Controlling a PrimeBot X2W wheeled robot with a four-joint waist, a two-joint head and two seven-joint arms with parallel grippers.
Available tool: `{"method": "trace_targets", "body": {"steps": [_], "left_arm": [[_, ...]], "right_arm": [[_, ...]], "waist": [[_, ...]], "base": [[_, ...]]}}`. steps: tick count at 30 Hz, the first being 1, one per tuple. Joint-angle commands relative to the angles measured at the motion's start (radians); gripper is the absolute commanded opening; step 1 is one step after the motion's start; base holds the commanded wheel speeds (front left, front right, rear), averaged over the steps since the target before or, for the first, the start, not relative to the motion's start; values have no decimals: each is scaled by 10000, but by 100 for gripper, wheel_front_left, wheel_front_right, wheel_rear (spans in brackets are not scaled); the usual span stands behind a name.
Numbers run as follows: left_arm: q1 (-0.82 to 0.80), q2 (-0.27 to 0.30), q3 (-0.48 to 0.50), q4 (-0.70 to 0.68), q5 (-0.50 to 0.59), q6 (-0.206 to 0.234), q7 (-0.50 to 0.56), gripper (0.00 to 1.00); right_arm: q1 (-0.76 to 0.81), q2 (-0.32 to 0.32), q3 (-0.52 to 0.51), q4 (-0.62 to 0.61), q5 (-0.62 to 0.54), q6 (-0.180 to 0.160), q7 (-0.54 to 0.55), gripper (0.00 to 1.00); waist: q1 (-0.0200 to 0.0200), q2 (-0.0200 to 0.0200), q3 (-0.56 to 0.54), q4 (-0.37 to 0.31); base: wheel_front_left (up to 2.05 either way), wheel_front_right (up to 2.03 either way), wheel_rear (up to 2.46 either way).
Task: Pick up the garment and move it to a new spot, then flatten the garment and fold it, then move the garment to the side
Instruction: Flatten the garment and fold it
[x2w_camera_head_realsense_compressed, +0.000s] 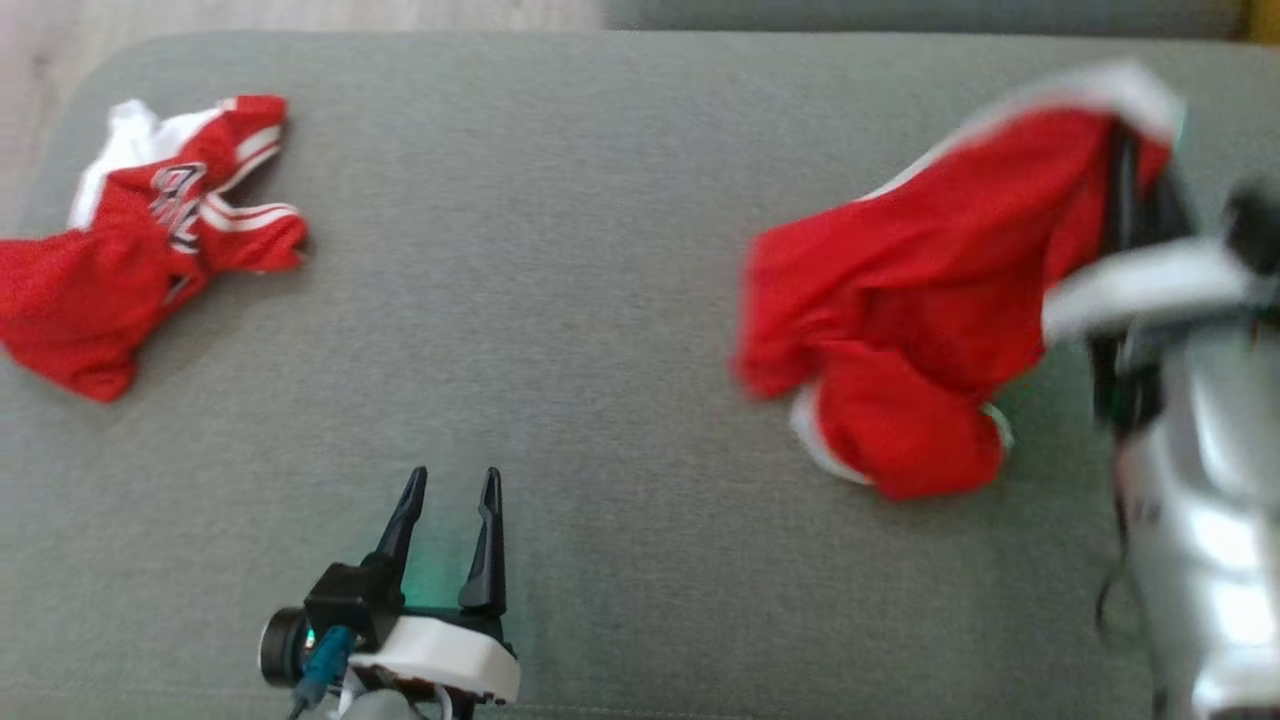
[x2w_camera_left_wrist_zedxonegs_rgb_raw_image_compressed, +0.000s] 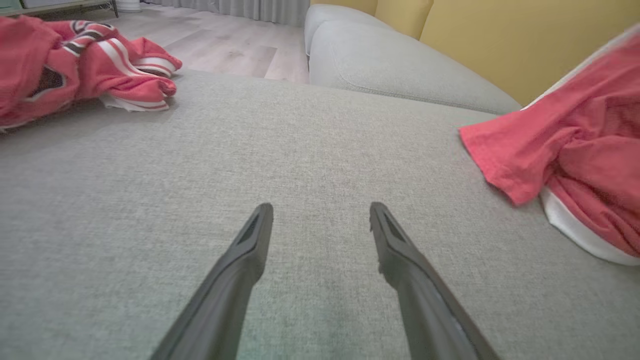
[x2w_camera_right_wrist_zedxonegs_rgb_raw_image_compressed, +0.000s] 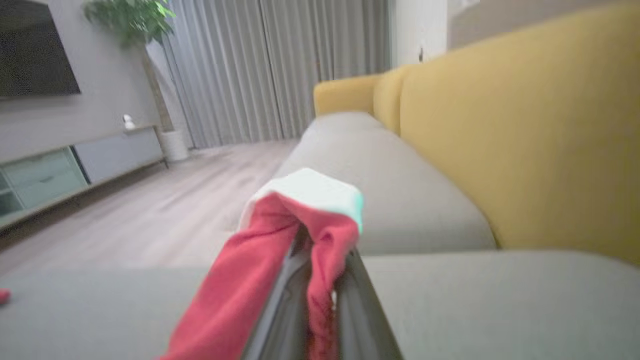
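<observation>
The garment (x2w_camera_head_realsense_compressed: 900, 300) is red with white trim. It hangs bunched from my right gripper (x2w_camera_head_realsense_compressed: 1130, 150) at the right of the head view, its lower folds trailing onto the grey cushion (x2w_camera_head_realsense_compressed: 600, 300). In the right wrist view the fingers (x2w_camera_right_wrist_zedxonegs_rgb_raw_image_compressed: 280, 300) are shut on a red fold (x2w_camera_right_wrist_zedxonegs_rgb_raw_image_compressed: 325, 250) with the white hem on top. The left wrist view has the garment (x2w_camera_left_wrist_zedxonegs_rgb_raw_image_compressed: 575, 135) at its right edge. My left gripper (x2w_camera_head_realsense_compressed: 450, 480) (x2w_camera_left_wrist_zedxonegs_rgb_raw_image_compressed: 320, 210) stands open over bare cushion near the front, well left of the garment.
A second red jersey (x2w_camera_head_realsense_compressed: 140, 240) (x2w_camera_left_wrist_zedxonegs_rgb_raw_image_compressed: 75, 60) with white stripes lies crumpled at the cushion's far left. A yellow sofa back (x2w_camera_right_wrist_zedxonegs_rgb_raw_image_compressed: 525, 140) and another grey seat cushion (x2w_camera_left_wrist_zedxonegs_rgb_raw_image_compressed: 390, 65) lie beyond. Wooden floor, a TV cabinet (x2w_camera_right_wrist_zedxonegs_rgb_raw_image_compressed: 50, 170) and curtains are farther off.
</observation>
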Motion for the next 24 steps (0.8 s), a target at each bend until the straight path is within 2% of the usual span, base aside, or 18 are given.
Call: {"method": "trace_targets", "body": {"steps": [1, 8, 13, 18, 22, 24], "left_arm": [[-147, 11, 150, -257, -115, 81, -95, 100], [273, 11, -63, -174, -427, 220, -95, 100], [613, 11, 169, -159, -360, 249, -95, 100], [810, 11, 391, -132, -318, 230, -95, 100], [706, 11, 357, -100, -359, 178, -95, 100], [550, 11, 300, -112, -393, 197, -95, 100]], "right_arm": [[-1111, -43, 542, -750, -49, 35, -63, 0], [-3368, 228, 2552, -1429, 367, 35, -64, 0], [-3891, 440, 3902, -1756, 789, 35, -64, 0], [-2808, 88, 4906, -1714, 969, 35, -64, 0], [-905, -765, 5461, -1081, 1144, 35, -64, 0], [163, -1195, 5398, -609, 1197, 35, -64, 0]], "waist": [[0, 0, -308, 382], [0, 0, -942, 1411], [0, 0, -1198, 1544], [0, 0, -1153, 1055], [0, 0, -879, 587], [0, 0, -706, 406]], "base": [[0, 0, 0], [0, 0, 0], [0, 0, 0], [0, 0, 0], [0, 0, 0], [0, 0, 0]]}}
